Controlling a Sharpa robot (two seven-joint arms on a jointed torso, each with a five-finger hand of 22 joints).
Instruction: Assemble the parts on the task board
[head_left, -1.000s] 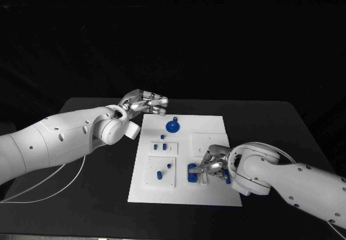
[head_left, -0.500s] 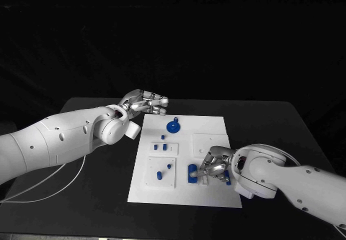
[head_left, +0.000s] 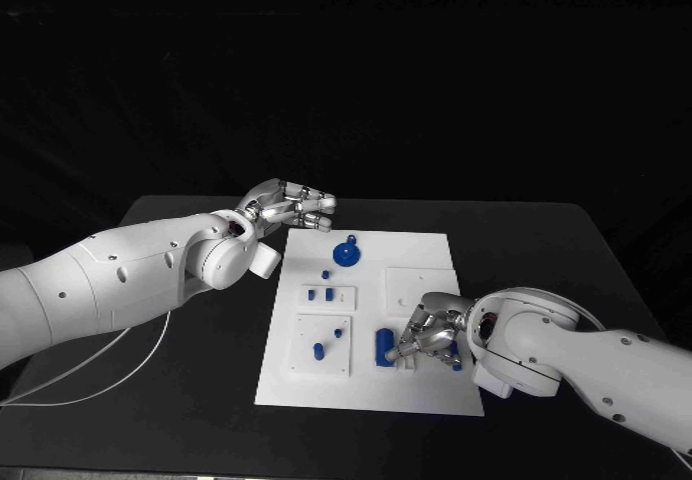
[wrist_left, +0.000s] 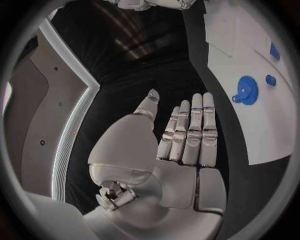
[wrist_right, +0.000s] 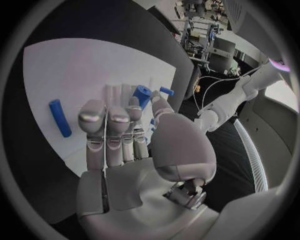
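**Right hand beside a blue peg at the board's near edge**

The right hand (head_left: 427, 335) is closed and empty beside a short blue peg (wrist_right: 141, 93) on the task board (head_left: 418, 245); a loose blue bar (head_left: 384, 346) is lying just beside its fingers. The left hand (head_left: 293, 206) is hovering empty, fingers apart, off the board's far corner (near the blue gear (head_left: 346, 251)).

Matt white task board (head_left: 418, 390), glossy silver metal robot hand (wrist_right: 125, 135), smooth blue plastic parts (head_left: 348, 252).
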